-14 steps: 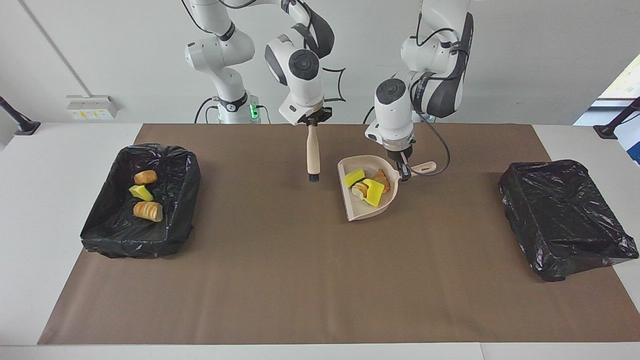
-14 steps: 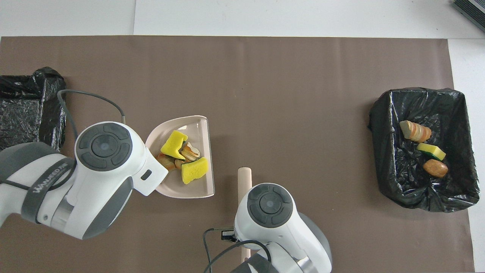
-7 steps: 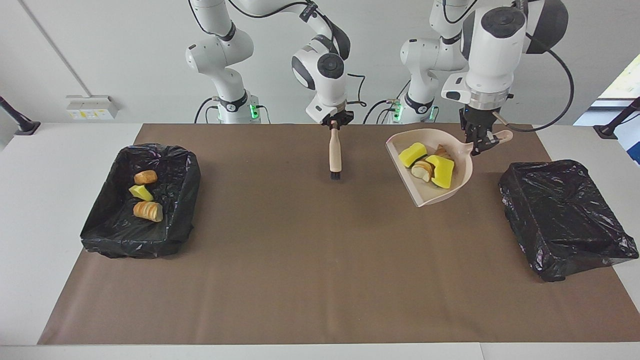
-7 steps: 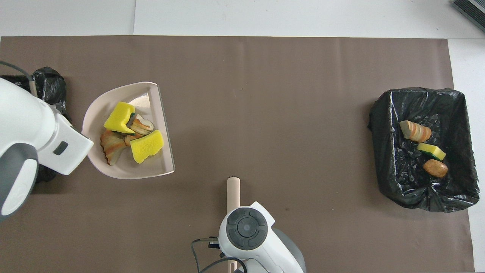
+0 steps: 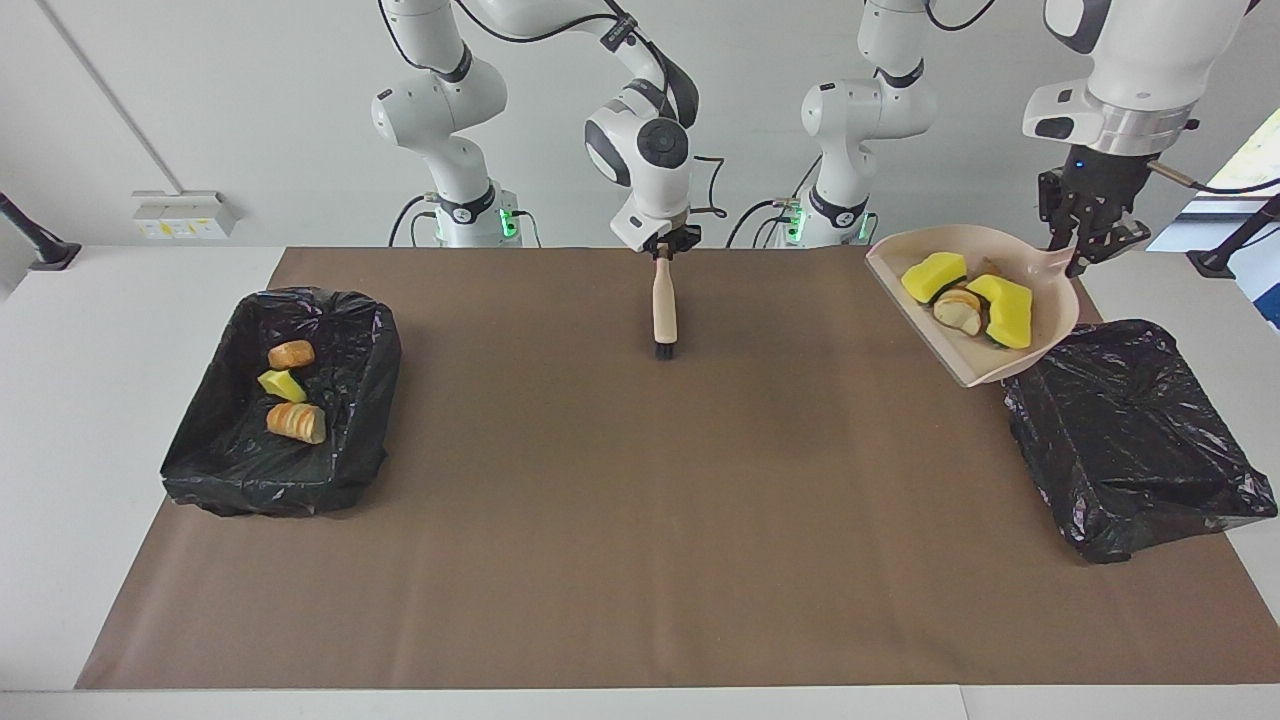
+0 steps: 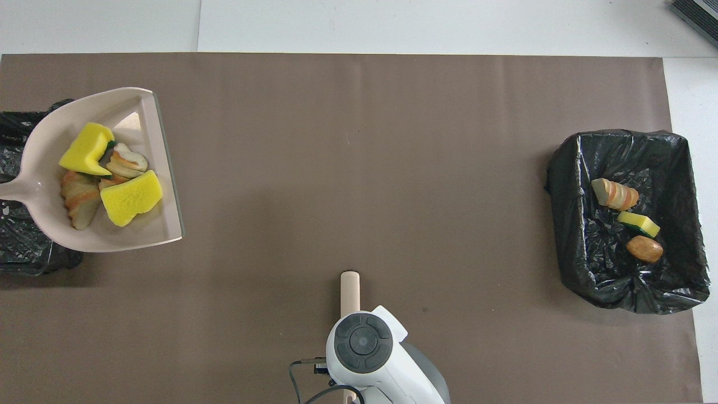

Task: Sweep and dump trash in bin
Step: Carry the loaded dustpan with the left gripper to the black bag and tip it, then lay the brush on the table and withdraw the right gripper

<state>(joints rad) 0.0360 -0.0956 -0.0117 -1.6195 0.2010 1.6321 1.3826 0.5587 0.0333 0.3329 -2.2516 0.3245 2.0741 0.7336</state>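
A beige dustpan (image 5: 1045,290) (image 6: 134,112) hangs tilted in the air, my left gripper (image 5: 1085,262) shut on its handle. It carries the trash: yellow sponge bits (image 5: 1008,310) (image 6: 132,196) and tan bread-like lumps (image 5: 960,312) (image 6: 78,193). The pan hangs over the edge of the black-lined bin (image 5: 1130,430) (image 6: 22,241) at the left arm's end, on the edge toward the table's middle. My right gripper (image 5: 661,247) is shut on a wooden brush (image 5: 661,305) (image 6: 349,286), which hangs bristles down over the mat's middle near the robots.
A second black-lined bin (image 5: 370,340) (image 6: 566,185) stands at the right arm's end and holds a sponge bit (image 5: 281,384) and two bread lumps (image 5: 296,421). Brown mat (image 5: 640,520) covers the table between the bins.
My left gripper has lifted the loaded dustpan off the mat and carried it to the bin at the left arm's end. The right gripper with the brush has shifted slightly toward the left arm's end.
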